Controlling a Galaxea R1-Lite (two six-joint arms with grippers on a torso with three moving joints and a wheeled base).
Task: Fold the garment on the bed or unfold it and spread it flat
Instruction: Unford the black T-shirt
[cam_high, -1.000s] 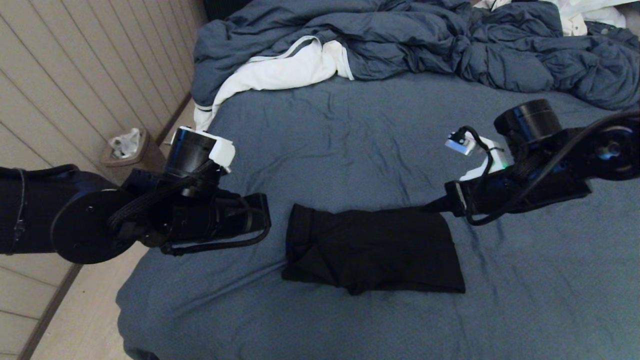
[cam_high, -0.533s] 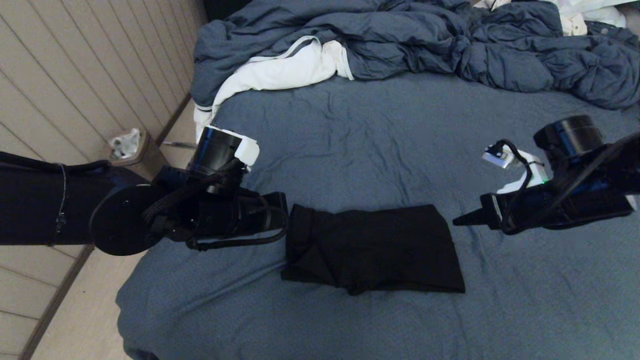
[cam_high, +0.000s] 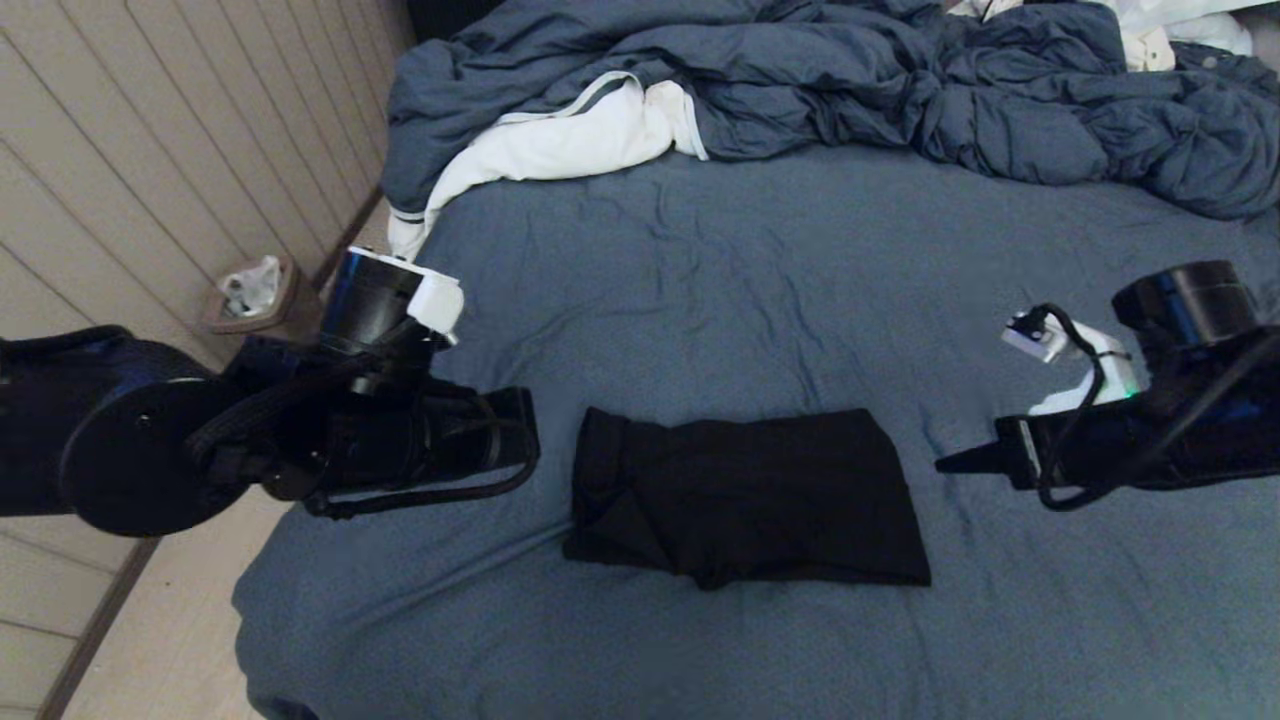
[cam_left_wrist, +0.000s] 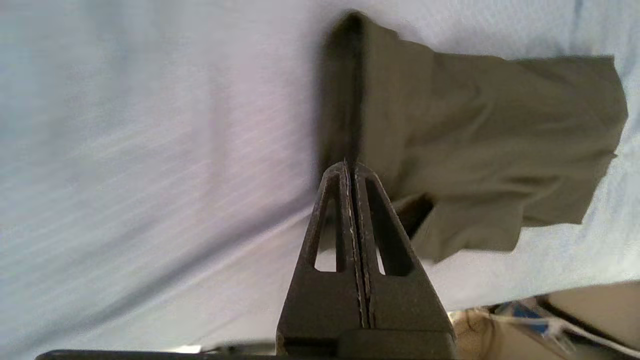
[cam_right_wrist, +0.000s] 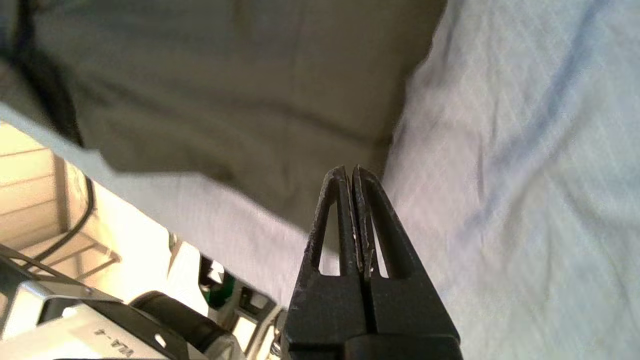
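The garment (cam_high: 745, 495) is a pair of black shorts folded in half, plain side up, lying on the bed (cam_high: 760, 290) near its front edge. No print shows. My left gripper (cam_left_wrist: 349, 165) hovers just off the shorts' left end, shut and empty; in the head view its tips are hidden behind the wrist. My right gripper (cam_high: 942, 466) points at the shorts' right edge from a short way off, shut on nothing (cam_right_wrist: 351, 170). The garment (cam_left_wrist: 470, 150) fills much of the left wrist view, and the garment (cam_right_wrist: 225, 85) lies ahead of the right fingers.
A crumpled blue-grey duvet (cam_high: 850, 80) is heaped along the far side of the bed, with a white cloth with a striped edge (cam_high: 560, 145) beside it. A small bin (cam_high: 250, 295) stands on the floor by the wall on the left.
My right gripper has drawn back to the right, away from the shorts' right edge. My left arm swung in to the shorts' left end, then pulled back left. The shorts lie unchanged.
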